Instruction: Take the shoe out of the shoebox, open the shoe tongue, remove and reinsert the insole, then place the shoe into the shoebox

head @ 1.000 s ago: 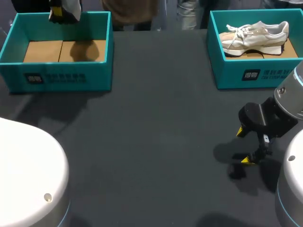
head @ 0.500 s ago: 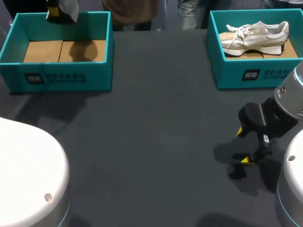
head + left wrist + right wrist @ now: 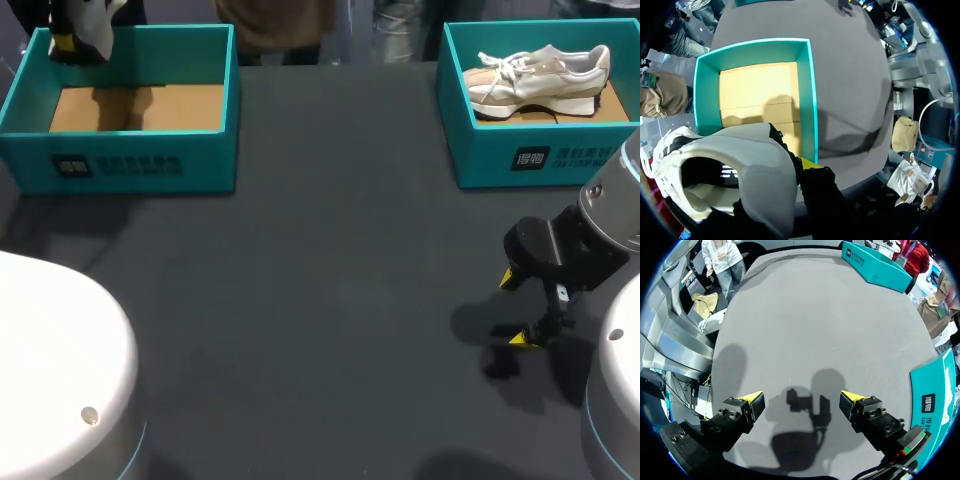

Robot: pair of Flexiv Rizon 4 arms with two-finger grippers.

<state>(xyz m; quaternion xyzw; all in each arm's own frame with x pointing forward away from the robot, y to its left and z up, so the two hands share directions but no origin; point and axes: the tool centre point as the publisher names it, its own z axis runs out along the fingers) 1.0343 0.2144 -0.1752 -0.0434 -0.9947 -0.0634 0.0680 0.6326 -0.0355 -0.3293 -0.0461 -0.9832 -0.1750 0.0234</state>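
Your left fingers [image 3: 810,163] clasped the white shoe [image 3: 750,155], which hid one tip, over the far-left shoebox [image 3: 807,90]; your right fingers [image 3: 754,401] hung spread above the tabletop [image 3: 805,315].

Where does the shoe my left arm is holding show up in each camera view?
Head view: shoe over the left shoebox's far-left corner.
Left wrist view: shoe close up, over the left shoebox.
Right wrist view: shoe small at the top edge, just beyond the left shoebox.
Shared landmark: the left shoebox.
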